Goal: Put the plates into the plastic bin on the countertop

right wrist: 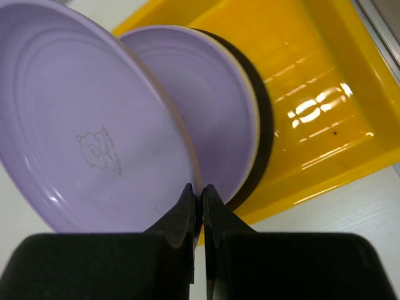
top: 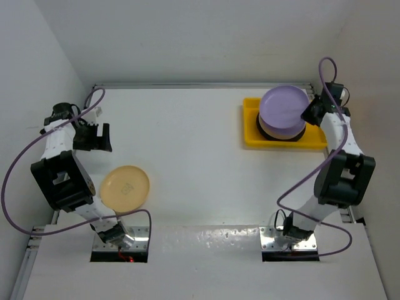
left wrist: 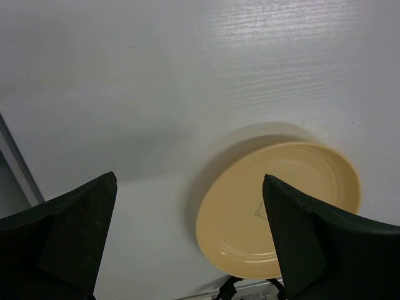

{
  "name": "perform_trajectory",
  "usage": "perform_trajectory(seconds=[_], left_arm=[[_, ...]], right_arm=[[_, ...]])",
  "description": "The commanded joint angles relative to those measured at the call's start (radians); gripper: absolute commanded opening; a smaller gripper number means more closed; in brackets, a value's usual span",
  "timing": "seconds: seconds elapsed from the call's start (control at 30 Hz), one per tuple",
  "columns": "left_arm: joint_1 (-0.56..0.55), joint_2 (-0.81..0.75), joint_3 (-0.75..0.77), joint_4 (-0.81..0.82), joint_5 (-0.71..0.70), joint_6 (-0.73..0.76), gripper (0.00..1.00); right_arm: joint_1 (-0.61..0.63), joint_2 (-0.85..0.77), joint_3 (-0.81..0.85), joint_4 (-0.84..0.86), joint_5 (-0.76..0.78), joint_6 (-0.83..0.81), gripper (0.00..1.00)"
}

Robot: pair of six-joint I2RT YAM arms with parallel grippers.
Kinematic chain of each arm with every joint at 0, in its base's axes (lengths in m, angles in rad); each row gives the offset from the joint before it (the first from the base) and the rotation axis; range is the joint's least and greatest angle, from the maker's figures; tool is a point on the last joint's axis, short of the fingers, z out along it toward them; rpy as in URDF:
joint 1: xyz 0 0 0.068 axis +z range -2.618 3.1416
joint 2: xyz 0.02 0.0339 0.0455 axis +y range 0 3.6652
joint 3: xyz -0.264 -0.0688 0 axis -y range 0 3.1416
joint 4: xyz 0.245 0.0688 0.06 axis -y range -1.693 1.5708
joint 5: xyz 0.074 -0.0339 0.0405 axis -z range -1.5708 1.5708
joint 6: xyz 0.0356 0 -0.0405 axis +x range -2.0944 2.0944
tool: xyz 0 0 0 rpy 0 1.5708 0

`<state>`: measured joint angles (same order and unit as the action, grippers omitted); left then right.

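While right end effector (right wrist: 201,190) clenches rim of round lavender plate (right wrist: 94,137), plate stands tilted over stack (right wrist: 219,106) in rectangular yellow plastic bin (right wrist: 312,75); left end effector (left wrist: 189,178) released, wide.

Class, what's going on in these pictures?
The right end effector is shut on the rim of a lavender plate, holding it tilted over a second lavender plate lying in the yellow bin. The left end effector hangs open above a pale yellow plate lying on the white countertop.
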<state>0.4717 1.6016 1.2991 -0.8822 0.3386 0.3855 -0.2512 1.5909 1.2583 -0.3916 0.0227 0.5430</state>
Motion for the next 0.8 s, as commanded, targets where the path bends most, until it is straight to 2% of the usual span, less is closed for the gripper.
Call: perform_trajectory(seconds=[0.0, 0.1, 0.2, 0.23, 0.3, 0.37, 0.5, 0.67, 0.77], left_arm=[[-0.016, 0.041, 0.046, 0.003, 0.005, 0.021, 0.99], [-0.025, 0.067, 0.057, -0.006, -0.004, 0.012, 0.99], [-0.025, 0.078, 0.040, -0.041, -0.004, 0.076, 0.99], [-0.036, 0.087, 0.028, -0.050, -0.004, 0.110, 0.99], [-0.036, 0.096, -0.016, -0.073, -0.029, 0.144, 0.99], [-0.045, 0.096, -0.055, -0.083, -0.038, 0.180, 0.99], [-0.045, 0.077, -0.170, -0.046, -0.058, 0.245, 0.99], [-0.054, 0.099, -0.290, 0.014, -0.113, 0.268, 0.95], [-0.054, 0.132, -0.328, 0.061, -0.151, 0.254, 0.87]], right_arm=[[-0.040, 0.125, 0.103, -0.089, -0.018, 0.011, 0.00], [-0.077, 0.184, 0.119, -0.052, -0.048, 0.049, 0.00], [-0.089, 0.244, 0.133, -0.006, -0.084, 0.046, 0.02], [-0.091, 0.286, 0.157, -0.028, -0.086, 0.025, 0.22], [-0.091, 0.317, 0.193, -0.049, -0.070, 0.014, 0.52], [-0.088, 0.327, 0.210, -0.079, -0.049, -0.008, 0.75], [-0.077, 0.273, 0.182, -0.082, -0.033, -0.061, 0.84], [-0.037, 0.123, 0.098, -0.058, 0.000, -0.120, 0.86], [-0.005, 0.028, 0.037, -0.035, 0.011, -0.139, 0.86]])
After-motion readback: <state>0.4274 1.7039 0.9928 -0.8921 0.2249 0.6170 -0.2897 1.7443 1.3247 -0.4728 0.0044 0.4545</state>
